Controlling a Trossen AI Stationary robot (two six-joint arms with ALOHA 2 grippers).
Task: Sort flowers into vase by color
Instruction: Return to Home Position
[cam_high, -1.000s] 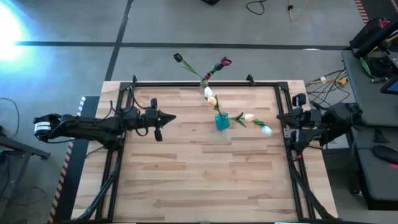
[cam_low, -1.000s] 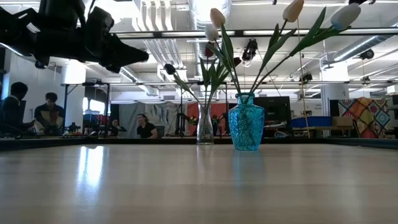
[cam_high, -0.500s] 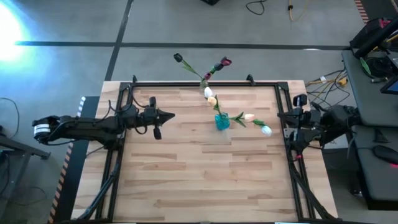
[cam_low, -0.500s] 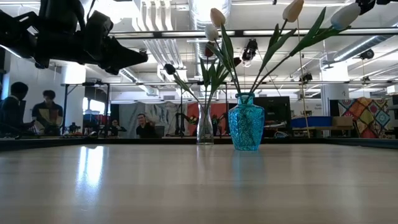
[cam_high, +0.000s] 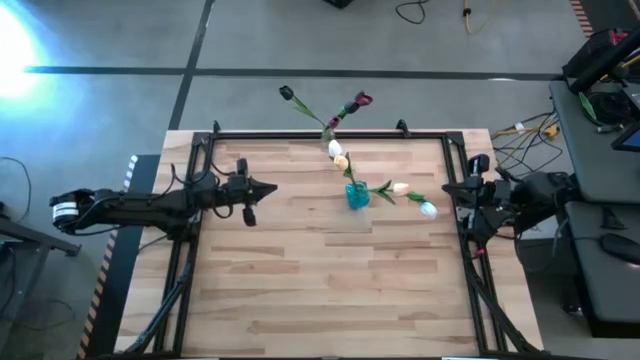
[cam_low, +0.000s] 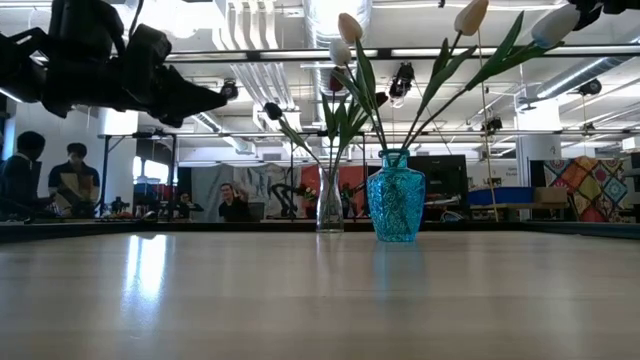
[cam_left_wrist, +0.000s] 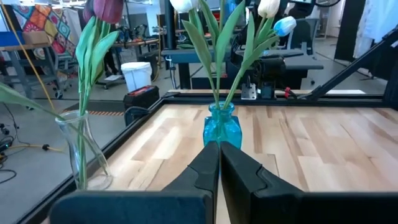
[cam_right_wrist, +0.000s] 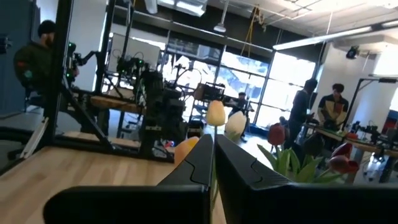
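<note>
Light: bright, even, from overhead | High view: white flare on the floor (cam_high: 18, 50), upper left corner | Low view: ceiling lights (cam_low: 190, 15) turn the left gripper (cam_low: 220, 96) to silhouette and streak the table (cam_low: 150, 285) with sheen | Right wrist view: windows (cam_right_wrist: 249, 68) glow behind a dim foreground

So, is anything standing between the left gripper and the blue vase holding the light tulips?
Nothing visible. In the high view only bare table lies between the left gripper and the blue vase. The clear vase stands off that line, at the far edge.
</note>
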